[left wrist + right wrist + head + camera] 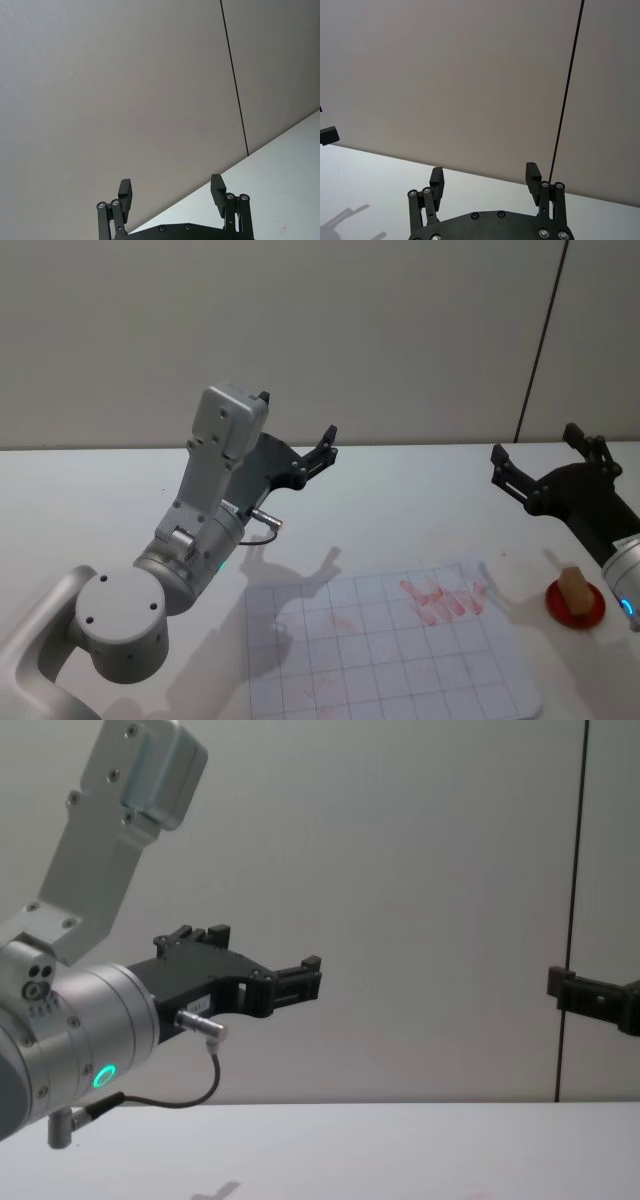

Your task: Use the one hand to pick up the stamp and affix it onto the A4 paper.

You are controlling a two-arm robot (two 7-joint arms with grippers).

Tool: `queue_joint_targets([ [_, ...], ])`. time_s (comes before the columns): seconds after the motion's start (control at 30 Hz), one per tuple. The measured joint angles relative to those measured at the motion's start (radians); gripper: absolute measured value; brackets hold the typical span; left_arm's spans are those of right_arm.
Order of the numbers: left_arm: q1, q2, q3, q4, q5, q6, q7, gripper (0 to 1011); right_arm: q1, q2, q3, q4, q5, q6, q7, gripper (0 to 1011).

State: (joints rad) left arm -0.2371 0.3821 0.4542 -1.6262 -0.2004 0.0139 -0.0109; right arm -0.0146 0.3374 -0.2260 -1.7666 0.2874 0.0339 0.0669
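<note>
Jaws on the right gripper (535, 445) are spread wide with nothing in them. It hangs above the table (400, 500), pointing at the back wall. Left gripper (297, 425), same deal: wide apart, empty, raised on the other side. The stamp (574, 587), a tan block, stands roughly upright on a red disc (598, 604) just off the right edge of the gridded A4 paper (380, 660), close by the right wrist. There's plenty of bare tabletop behind the paper.

Your left arm is bent up with the left claw (170, 185) raised, pointing forward, jaws spread wide. Your right claw (536, 446) is raised at the right, jaws spread wide too.
</note>
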Motion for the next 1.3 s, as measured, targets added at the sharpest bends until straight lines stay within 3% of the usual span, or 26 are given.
queue_joint_targets([
  [0.97,0.0,0.0,0.0,0.0,0.0,0.0,0.0,1001,0.0,-0.001,0.0,-0.001,-0.001,0.002,-0.001,1001],
  [1.3,0.0,0.0,0.0,0.0,0.0,0.0,0.0,1001,-0.005,-0.022,-0.01,-0.031,-0.014,0.068,-0.06,1001],
])
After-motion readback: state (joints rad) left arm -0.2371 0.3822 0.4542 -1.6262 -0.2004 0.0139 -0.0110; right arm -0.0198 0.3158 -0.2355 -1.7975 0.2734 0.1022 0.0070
